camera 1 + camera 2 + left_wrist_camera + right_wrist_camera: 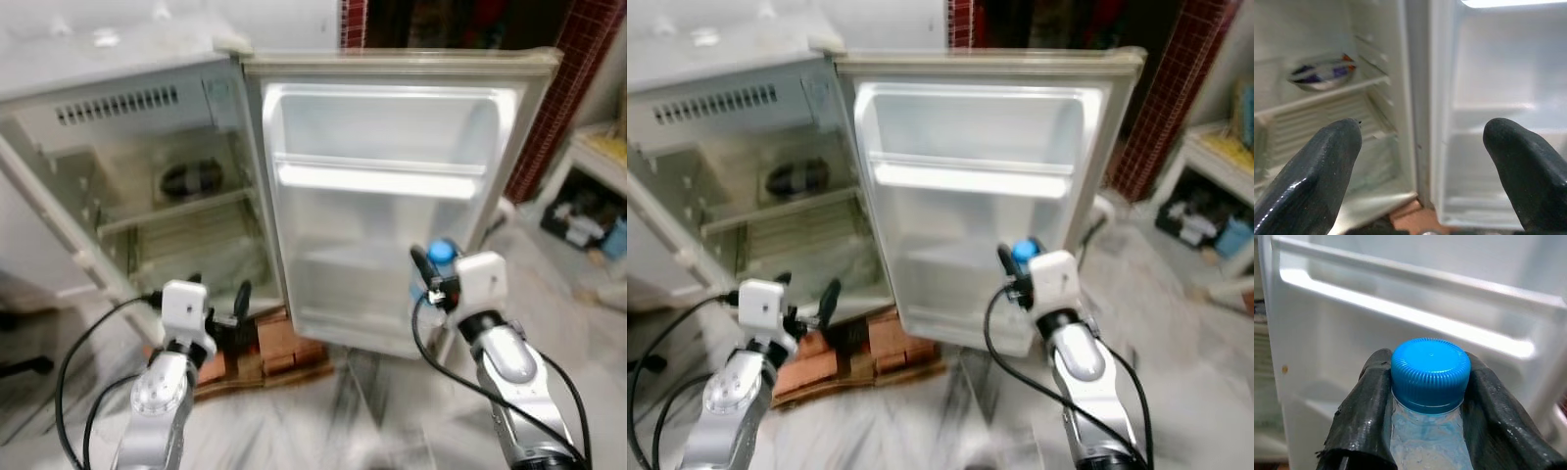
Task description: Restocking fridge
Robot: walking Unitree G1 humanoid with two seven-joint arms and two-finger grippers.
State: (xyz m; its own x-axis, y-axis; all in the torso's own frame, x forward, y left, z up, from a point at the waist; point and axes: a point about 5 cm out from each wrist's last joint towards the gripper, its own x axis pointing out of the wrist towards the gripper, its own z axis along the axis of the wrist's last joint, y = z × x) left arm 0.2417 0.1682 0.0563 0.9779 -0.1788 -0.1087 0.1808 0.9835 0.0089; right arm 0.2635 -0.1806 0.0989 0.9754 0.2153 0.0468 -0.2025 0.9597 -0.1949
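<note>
- Your right gripper (1427, 406) was clamped on a water bottle (1427, 440), one black finger pressed against each side of the neck just under the blue cap (1430, 372).
- You had that bottle held upright in front of the open fridge door (382, 206), down near the door's lower shelf (343, 279); from the head cameras the blue cap (442, 252) peeked out just above the white wrist housing.
- The bright white door rail (1405, 316) ran across behind the cap in the right wrist view, with the bottle not touching it.
- Your left gripper (1422, 161) was spread wide with nothing between its fingers (1317, 171), aimed at the hinge edge where the fridge cabinet met the door.
- From the head, the left gripper (217, 308) hovered low before the fridge's bottom corner, just over the reddish bricks the fridge stood on.
- Inside the fridge (118, 147), a bowl (1320, 77) with dark and orange contents sat on the upper shelf (1322, 98); what was in it was too blurred to tell.
- Off to your right, a low white shelf unit (588, 186) held some jumbled items on the marble floor (372, 421).
</note>
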